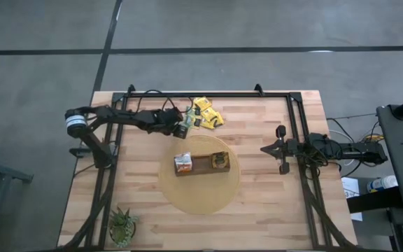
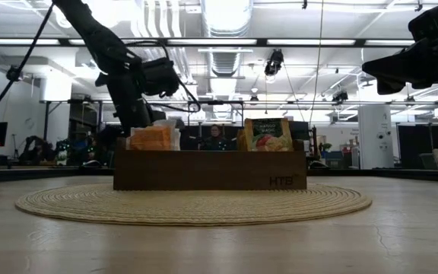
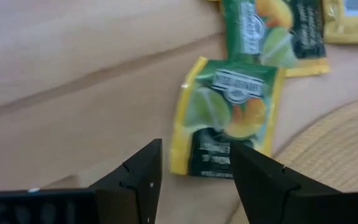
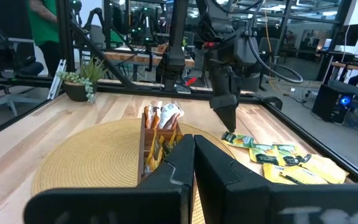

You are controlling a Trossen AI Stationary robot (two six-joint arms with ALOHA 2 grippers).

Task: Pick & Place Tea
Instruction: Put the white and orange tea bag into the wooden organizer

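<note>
Several yellow and green tea sachets [image 1: 206,113] lie flat on the wooden table, just beyond the far edge of the round woven mat [image 1: 198,194]. My left gripper [image 3: 194,152] is open and points steeply down over the nearest green-and-yellow sachet [image 3: 229,115]. Its fingers stand to either side of that sachet's dark end, close above it. The right wrist view shows the left gripper [image 4: 229,127] right by the sachet pile [image 4: 272,155]. The long brown box [image 1: 201,166] stands on the mat, holding orange sachets [image 2: 152,138] and green ones [image 2: 267,135]. My right gripper [image 4: 194,155] waits shut at the table's right.
A small green potted plant [image 1: 122,225] stands at the table's near left corner. A black frame [image 1: 208,94] runs along the table's far edge and down both sides. Bare wood lies between the mat and the right arm.
</note>
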